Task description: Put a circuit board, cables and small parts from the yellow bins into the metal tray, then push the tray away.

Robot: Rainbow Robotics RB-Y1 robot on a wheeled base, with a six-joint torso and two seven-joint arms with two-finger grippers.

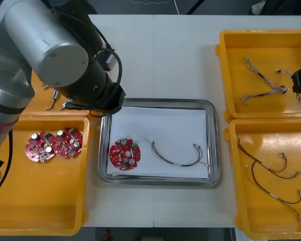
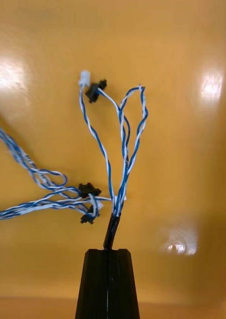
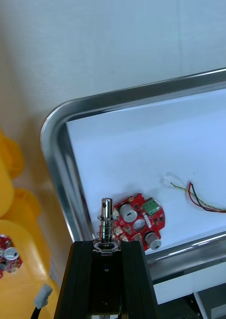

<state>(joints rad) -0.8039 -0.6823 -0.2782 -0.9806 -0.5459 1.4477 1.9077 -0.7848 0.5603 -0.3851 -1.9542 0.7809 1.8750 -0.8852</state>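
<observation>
the light table [image 1: 180,55] carries yellow bins [image 1: 40,201] at both sides and the metal tray [image 1: 160,102] between them, white inside. the bulky left arm [image 1: 45,45] comes in from the far left and ends at the tray's left side. its left gripper [image 3: 107,244] has the fingers clamped on a small metal part [image 3: 107,217] that stands up between them, above the tray. over in the far right bin [image 1: 271,50] the right gripper [image 2: 108,250] has its fingers pressed together on the black end of a blue and white cable [image 2: 117,149], whose loops fan out over the bin floor. more twisted cables [image 2: 38,184] lie just beside it. one circuit board [image 1: 124,154] lies in the tray near its left rim, with a thin red and yellow cable [image 1: 175,154] beside it. two more boards [image 1: 52,145] lie touching in the near left bin, and dark cables [image 1: 271,175] lie in the near right bin.
</observation>
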